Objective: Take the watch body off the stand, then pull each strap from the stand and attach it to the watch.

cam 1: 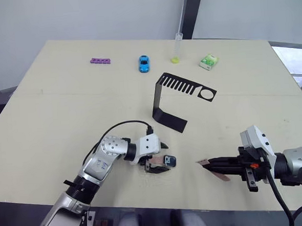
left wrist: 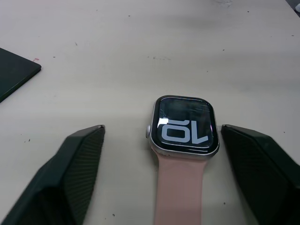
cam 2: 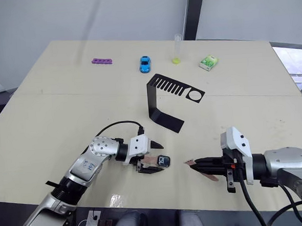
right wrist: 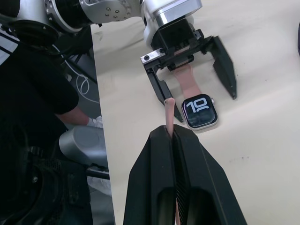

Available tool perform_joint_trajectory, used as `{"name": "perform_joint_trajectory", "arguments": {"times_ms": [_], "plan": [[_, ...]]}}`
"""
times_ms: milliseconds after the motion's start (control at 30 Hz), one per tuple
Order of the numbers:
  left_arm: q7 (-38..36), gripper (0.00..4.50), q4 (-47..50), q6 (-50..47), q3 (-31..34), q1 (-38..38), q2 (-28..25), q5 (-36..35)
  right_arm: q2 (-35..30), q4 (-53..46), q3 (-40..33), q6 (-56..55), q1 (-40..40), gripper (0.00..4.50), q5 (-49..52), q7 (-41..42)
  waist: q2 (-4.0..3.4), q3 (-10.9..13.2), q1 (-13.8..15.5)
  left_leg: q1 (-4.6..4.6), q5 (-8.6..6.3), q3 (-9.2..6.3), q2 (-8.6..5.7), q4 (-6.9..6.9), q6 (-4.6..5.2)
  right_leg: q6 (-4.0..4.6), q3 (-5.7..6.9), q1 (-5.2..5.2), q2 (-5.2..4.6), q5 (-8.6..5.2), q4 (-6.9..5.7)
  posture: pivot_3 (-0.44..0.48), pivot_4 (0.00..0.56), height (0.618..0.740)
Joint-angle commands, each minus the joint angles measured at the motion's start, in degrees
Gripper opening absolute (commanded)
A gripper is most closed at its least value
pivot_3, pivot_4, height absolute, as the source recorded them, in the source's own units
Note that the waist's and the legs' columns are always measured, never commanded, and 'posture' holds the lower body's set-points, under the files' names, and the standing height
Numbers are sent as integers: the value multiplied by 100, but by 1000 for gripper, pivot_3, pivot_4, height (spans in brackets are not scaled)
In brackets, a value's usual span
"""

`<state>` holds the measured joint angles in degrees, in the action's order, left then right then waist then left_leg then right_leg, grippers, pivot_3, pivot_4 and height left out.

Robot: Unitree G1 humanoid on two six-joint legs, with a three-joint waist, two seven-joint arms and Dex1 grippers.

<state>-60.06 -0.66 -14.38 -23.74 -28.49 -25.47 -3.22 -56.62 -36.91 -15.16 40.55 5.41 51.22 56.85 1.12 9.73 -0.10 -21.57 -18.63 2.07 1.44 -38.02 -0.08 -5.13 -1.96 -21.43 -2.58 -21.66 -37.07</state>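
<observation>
On bench, near edge: watch with one strap attached lies between left gripper jaws, spread apart. Right gripper jaws clenched on second strap. Stand behind, upright.

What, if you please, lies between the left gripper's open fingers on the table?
The watch body lies face up there, one pink strap already joined. The left gripper straddles it without touching; the strap's far end is hidden.

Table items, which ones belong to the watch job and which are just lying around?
Job:
watch body, one strap attached
second strap, clamped in right hand
stand, empty
left hand, open around the watch

Lying about:
purple bar
blue toy car
test tube
green packet
</observation>
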Motion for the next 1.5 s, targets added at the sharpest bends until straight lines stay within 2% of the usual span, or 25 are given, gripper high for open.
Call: {"name": "perform_joint_trajectory", "arguments": {"times_ms": [33,600,667,767,800,967,1067,1267,1400,1500], "plan": [[-94,3669,114,-76,-88,29,19,-9,39,-212,-71,35,4,0,140,-46,0,0,3,0,0,0,0,0,0,0,0,0,0,0,-1,0,150,740],[81,3669,437,-722,-175,175,206,42,118,-369,-127,45,203,0,126,-115,-1,-1,15,2,0,0,-1,-6,-1,0,0,4,0,0,-5,0,150,740],[61,3121,457,-741,-181,179,210,28,120,-353,-119,47,179,0,126,-120,-1,-1,15,2,0,0,-1,-6,-1,0,0,4,0,0,-5,0,150,740],[68,1848,409,-747,-164,134,187,48,117,-354,-129,41,189,0,116,-111,-1,-1,16,2,1,0,-1,-6,-1,0,0,4,0,0,-5,0,150,740],[67,1576,392,-747,-158,117,178,51,115,-355,-131,38,193,0,111,-108,-1,-1,16,2,1,0,-1,-6,-2,0,0,4,0,0,-5,0,150,740],[-33,1583,281,-865,-90,11,148,-40,105,-342,-104,-57,126,0,-32,-118,-1,-1,14,3,1,0,-1,-7,-2,0,0,4,1,0,-7,0,150,740],[-99,1583,187,-1474,141,-147,280,-428,85,-384,13,-313,36,0,-444,-131,-1,-1,8,4,1,1,-1,-11,-1,0,0,4,1,0,-12,0,150,740],[-284,1583,21,-3751,839,-668,489,-1756,104,-556,487,-1036,-184,0,-1597,-311,0,-1,-7,0,3,0,-1,-14,-5,0,-1,-3,4,0,-40,0,150,740],[-290,1583,-204,-4720,1123,-925,498,-2316,156,-555,889,-1620,-414,0,-2475,-492,0,-1,-12,0,5,1,-2,-14,-9,-1,-2,-4,5,0,-41,0,150,740],[-181,1583,-421,-5228,1326,-1074,572,-2622,158,-389,1243,-2479,-555,0,-3403,-535,0,-1,-9,1,7,1,-3,-17,-13,0,-2,-6,6,0,-46,0,150,740]]}}
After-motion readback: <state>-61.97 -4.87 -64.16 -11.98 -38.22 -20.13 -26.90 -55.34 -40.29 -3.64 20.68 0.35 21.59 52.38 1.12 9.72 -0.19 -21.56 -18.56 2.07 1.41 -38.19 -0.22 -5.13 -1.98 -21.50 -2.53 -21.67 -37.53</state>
